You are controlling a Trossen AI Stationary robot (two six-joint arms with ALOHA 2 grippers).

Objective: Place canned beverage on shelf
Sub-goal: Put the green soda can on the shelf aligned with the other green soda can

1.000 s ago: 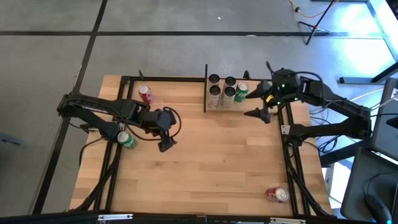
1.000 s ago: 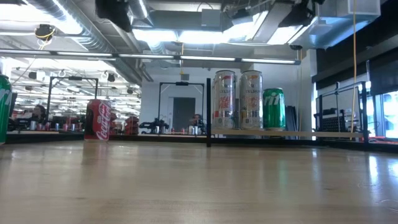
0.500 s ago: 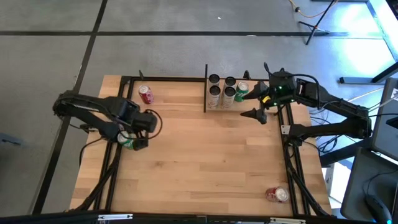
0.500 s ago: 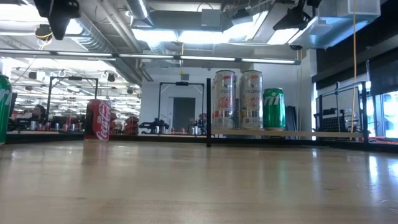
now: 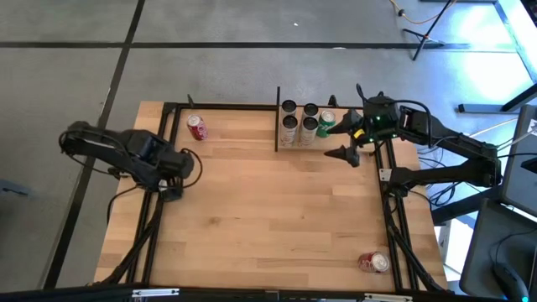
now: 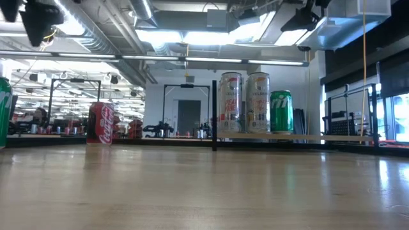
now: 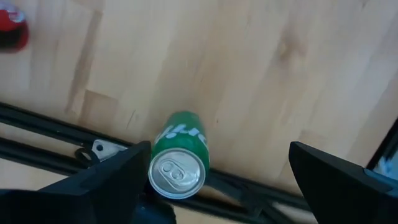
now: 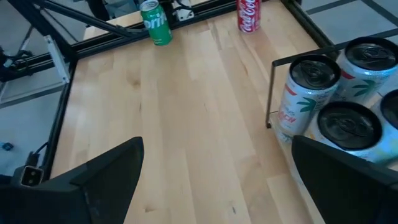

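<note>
High view: table (image 5: pixel 268 226) of pale wood, black-framed. Shelf (image 5: pixel 306 143) at the far edge, right of centre, holding four white cans (image 5: pixel 299 120) and one green can (image 5: pixel 326 122) at its right end. Red can (image 5: pixel 197 127) upright near the far left corner. Second red can (image 5: pixel 374 262) upright near the near right corner. Left gripper (image 5: pixel 174 178) at the table's left edge, fingers spread, holding nothing. Right gripper (image 5: pixel 348 138) just beside the shelf's right end, fingers spread, also holding nothing.

Low view: shelf (image 6: pixel 294 136) seen edge-on, raised a little above the table (image 6: pixel 204 191). Two white cans (image 6: pixel 244 102) and the green can (image 6: pixel 281 111) stand on it, upright, close side by side. Red can (image 6: pixel 101 122) upright at left, well apart from the shelf. Another green can (image 6: pixel 4 112) upright, cut by the left border. Dark gripper parts hang at the upper left and upper right corners.

Left wrist view: Sprite can (image 7: pixel 178 155) upright on the table (image 7: pixel 249 74) just beside its black frame rail, near one of the two spread fingers (image 7: pixel 106 180); not gripped. Red can (image 7: pixel 12 28) at the corner, partly cut off.

Right wrist view: four white cans (image 8: pixel 339 109) on the shelf, behind its black rod. Sprite can (image 8: pixel 155 22) and red can (image 8: pixel 249 14) upright at the table's far side. Fingers (image 8: pixel 93 186) wide apart, nothing between.
</note>
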